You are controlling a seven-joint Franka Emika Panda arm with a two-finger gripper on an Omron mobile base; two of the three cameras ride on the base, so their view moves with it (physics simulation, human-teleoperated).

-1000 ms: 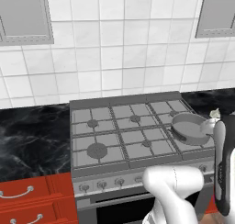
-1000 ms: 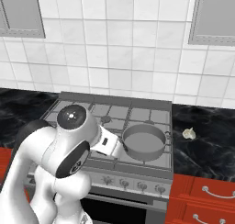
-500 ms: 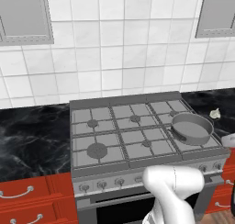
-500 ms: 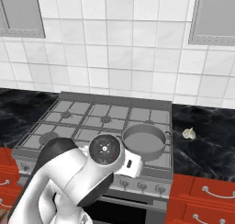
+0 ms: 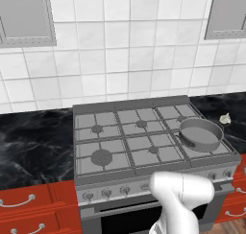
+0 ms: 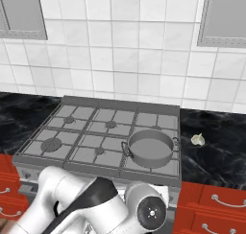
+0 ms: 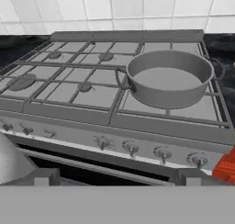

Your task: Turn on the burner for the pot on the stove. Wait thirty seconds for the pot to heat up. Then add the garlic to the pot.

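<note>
**Inspector:** State of the hand (image 7: 114, 179)?

**Assistant:** Spread wide and empty, its two dark fingertips (image 7: 42, 176) apart, low before the front panel of the wide grey metal six-burner stove (image 7: 69, 110), level with the row of small round knobs (image 7: 161, 153).

**Inspector:** The vessel?

**Assistant:** The shallow round pot of dull grey metal (image 7: 169, 78) sits upright on the front right grate, empty, with short loop handles at its sides (image 6: 150, 147) (image 5: 202, 134).

**Inspector:** The ingredient?

**Assistant:** The small off-white lumpy garlic bulb (image 6: 197, 140) lies on the black marbled bench (image 6: 214, 154), right of the stove and apart from the pot (image 5: 225, 118).

**Inspector:** Below?

**Assistant:** Red drawers with metal handles (image 6: 222, 202).
</note>
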